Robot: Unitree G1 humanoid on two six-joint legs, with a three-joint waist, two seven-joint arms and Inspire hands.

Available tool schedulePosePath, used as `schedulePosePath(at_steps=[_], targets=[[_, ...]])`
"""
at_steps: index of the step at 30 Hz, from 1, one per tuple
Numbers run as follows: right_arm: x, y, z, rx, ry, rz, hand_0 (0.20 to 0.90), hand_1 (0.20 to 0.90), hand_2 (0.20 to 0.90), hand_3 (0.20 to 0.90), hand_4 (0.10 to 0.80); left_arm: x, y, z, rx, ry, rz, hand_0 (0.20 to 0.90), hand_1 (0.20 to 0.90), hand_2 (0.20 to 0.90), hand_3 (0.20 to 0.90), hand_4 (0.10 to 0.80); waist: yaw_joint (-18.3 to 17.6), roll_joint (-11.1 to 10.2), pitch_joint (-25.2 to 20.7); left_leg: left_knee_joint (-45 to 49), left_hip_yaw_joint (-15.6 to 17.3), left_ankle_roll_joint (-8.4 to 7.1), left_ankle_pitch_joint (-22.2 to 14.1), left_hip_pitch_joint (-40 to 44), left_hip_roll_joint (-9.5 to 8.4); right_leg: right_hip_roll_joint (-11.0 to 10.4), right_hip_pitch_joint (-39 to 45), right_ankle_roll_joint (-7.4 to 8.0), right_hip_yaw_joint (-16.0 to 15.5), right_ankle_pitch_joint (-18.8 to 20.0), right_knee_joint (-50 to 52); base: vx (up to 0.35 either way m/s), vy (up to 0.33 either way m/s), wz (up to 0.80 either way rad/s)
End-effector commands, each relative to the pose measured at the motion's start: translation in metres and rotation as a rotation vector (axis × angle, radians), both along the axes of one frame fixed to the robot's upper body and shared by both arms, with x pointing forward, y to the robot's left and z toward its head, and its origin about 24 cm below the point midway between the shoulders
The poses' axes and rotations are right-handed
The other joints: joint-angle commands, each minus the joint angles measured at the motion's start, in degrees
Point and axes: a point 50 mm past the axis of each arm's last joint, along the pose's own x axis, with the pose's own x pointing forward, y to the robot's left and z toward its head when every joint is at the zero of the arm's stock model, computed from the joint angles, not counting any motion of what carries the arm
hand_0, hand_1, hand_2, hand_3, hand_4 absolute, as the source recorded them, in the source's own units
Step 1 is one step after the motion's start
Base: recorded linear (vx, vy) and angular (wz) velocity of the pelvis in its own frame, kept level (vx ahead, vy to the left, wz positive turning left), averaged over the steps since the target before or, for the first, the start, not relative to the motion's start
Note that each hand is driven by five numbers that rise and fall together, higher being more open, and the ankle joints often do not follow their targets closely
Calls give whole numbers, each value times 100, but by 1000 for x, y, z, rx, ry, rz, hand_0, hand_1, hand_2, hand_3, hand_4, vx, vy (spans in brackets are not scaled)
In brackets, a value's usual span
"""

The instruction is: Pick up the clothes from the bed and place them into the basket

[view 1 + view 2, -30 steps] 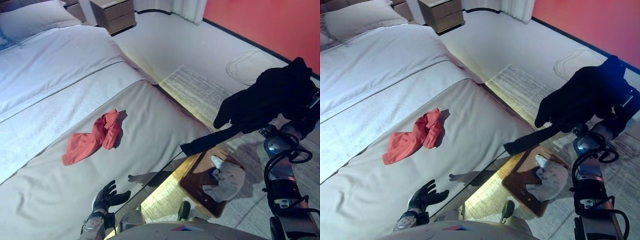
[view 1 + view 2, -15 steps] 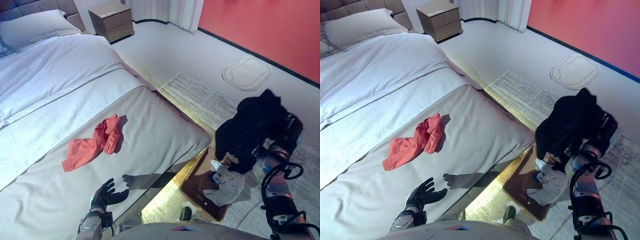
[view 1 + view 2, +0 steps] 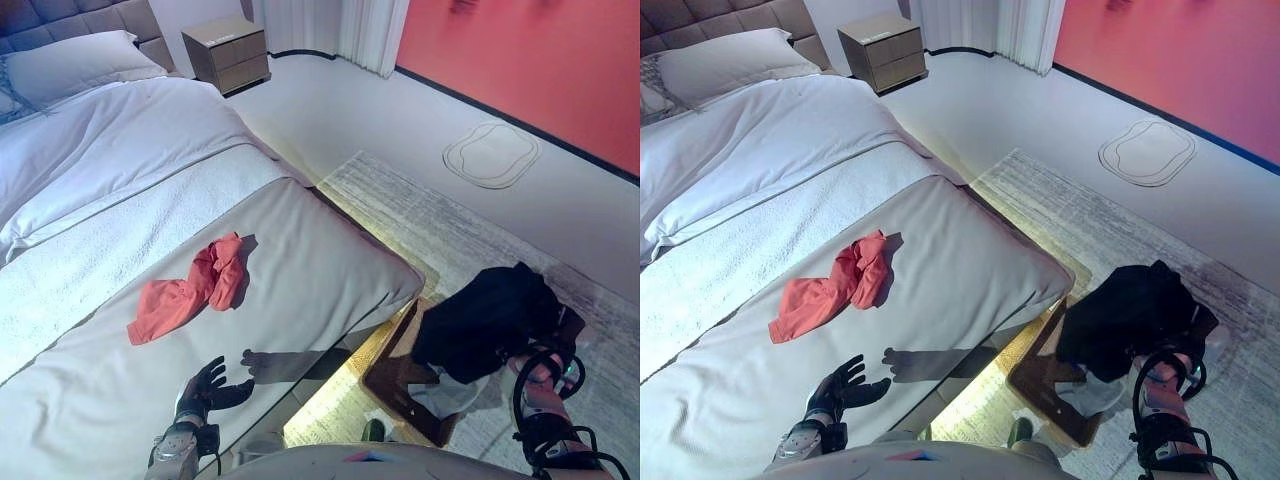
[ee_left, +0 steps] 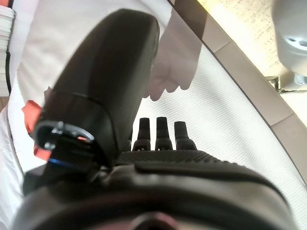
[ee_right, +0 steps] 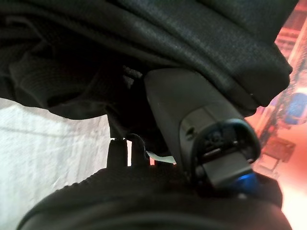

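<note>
A red garment lies crumpled on the grey bedcover of the bed. A brown basket stands on the floor beside the bed's corner, with a pale cloth in it. A black garment hangs bunched over the basket, draped over my right hand. In the right wrist view my right hand's thumb and fingers are closed into the black cloth. My left hand rests open at the bed's near edge, fingers spread, apart from the red garment; it also shows in the left wrist view.
A pillow and white duvet lie at the bed's head. A wooden nightstand stands beyond it. A grey rug runs under the basket, a small pale mat lies near the red wall.
My right arm has come down, bringing the black garment from high in the air onto the basket. The camera has shifted. My left hand has stayed in place.
</note>
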Motion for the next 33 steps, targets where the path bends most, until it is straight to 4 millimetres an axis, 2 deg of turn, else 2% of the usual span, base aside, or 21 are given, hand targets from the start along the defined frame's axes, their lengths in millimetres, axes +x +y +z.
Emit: schedulePosePath(at_steps=[1, 5, 12, 13, 14, 33], targets=[[16, -27, 29, -25, -147, -78, 300, 300, 300, 200, 100, 22, 9, 9, 50, -55, -68, 900, 900, 900, 900, 800, 54, -12, -237, 8, -271, 188, -450, -151, -351, -56, 188, 218, 51, -334, 317, 0, 0, 0], [6, -23, 6, 98, -29, -43, 300, 300, 300, 200, 100, 20, 12, 9, 55, -45, -86, 900, 900, 900, 900, 800, 99, -17, -243, 8, -296, 195, -448, -124, -361, -56, 215, 214, 39, -330, 315, 12, -11, 2], [-4, -22, -8, 138, 40, -45, 300, 300, 300, 200, 100, 25, 15, 12, 54, -53, -106, 900, 900, 900, 900, 800, 146, -21, -242, 8, -325, 223, -455, -92, -362, -32, 234, 208, 52, -324, 318, 13, -13, 4], [-4, -22, -9, 139, 42, -49, 820, 820, 820, 807, 707, 25, 15, 12, 52, -54, -105, 900, 900, 900, 900, 800, 150, -18, -238, 8, -332, 227, -458, -84, -366, -28, 239, 207, 52, -327, 321, 25, -13, 6], [-5, -22, -9, 135, 46, -57, 900, 900, 900, 900, 800, 25, 15, 12, 49, -54, -104, 900, 900, 900, 900, 800, 152, -18, -240, 8, -332, 230, -463, -76, -367, -26, 244, 207, 52, -330, 320, 23, -10, 5], [-10, -25, -9, 120, 49, -78, 900, 900, 900, 900, 800, 17, 18, 10, 41, -33, -100, 900, 900, 900, 900, 800, 138, -30, -258, 8, -327, 242, -494, -32, -361, 15, 260, 207, 114, -337, 303, 1, 0, 0]])
